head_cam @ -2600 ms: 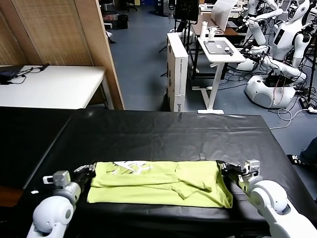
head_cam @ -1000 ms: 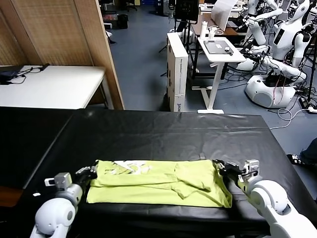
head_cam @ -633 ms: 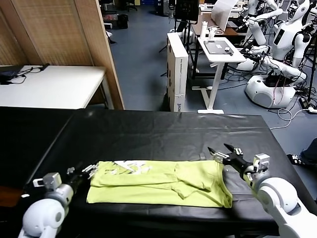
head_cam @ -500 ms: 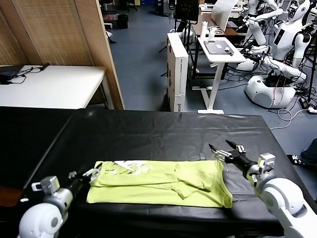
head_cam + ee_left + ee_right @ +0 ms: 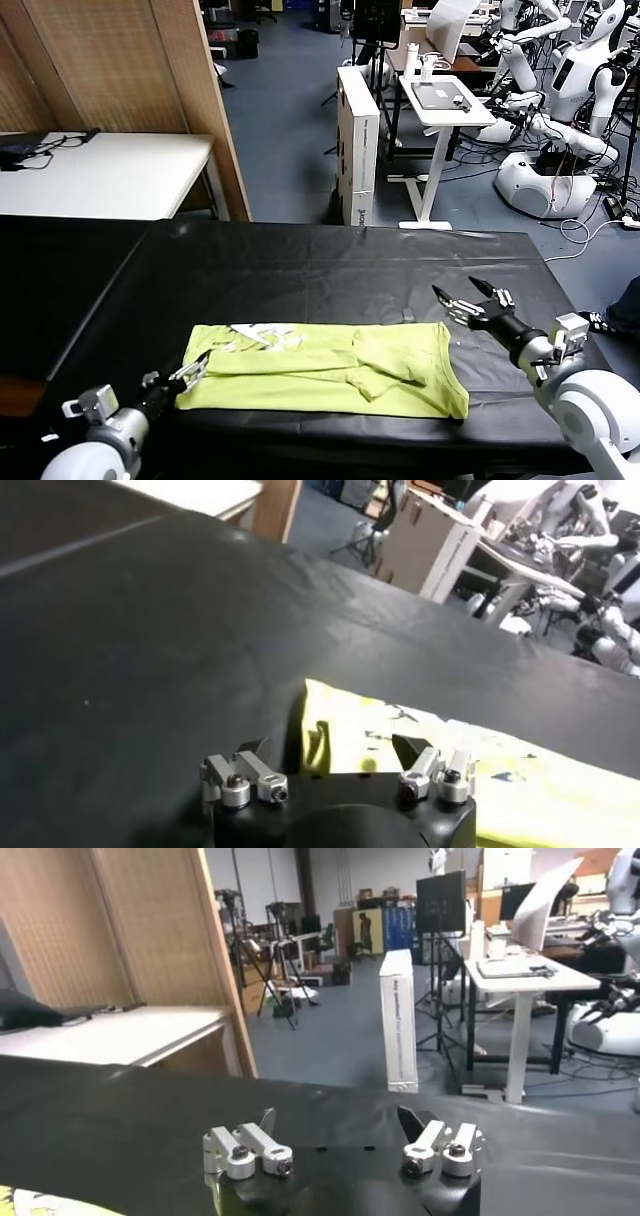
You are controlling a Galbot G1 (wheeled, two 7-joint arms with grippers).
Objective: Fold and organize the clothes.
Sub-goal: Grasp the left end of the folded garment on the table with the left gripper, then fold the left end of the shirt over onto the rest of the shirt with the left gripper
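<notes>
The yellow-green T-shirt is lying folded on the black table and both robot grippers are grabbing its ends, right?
Not quite. In the head view, the T-shirt does lie folded on the black table, but neither gripper holds it: the left gripper is just off its near-left corner, the right gripper open beyond its right end.

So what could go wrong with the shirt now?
The lime-green cotton T-shirt lies folded into a strip near the front edge of the black table, so a tug might drag it off. The left claw sits right at the shirt's corner and could snag it and spoil the fold. The open right claw is off the shirt, so it can't steady it.
</notes>
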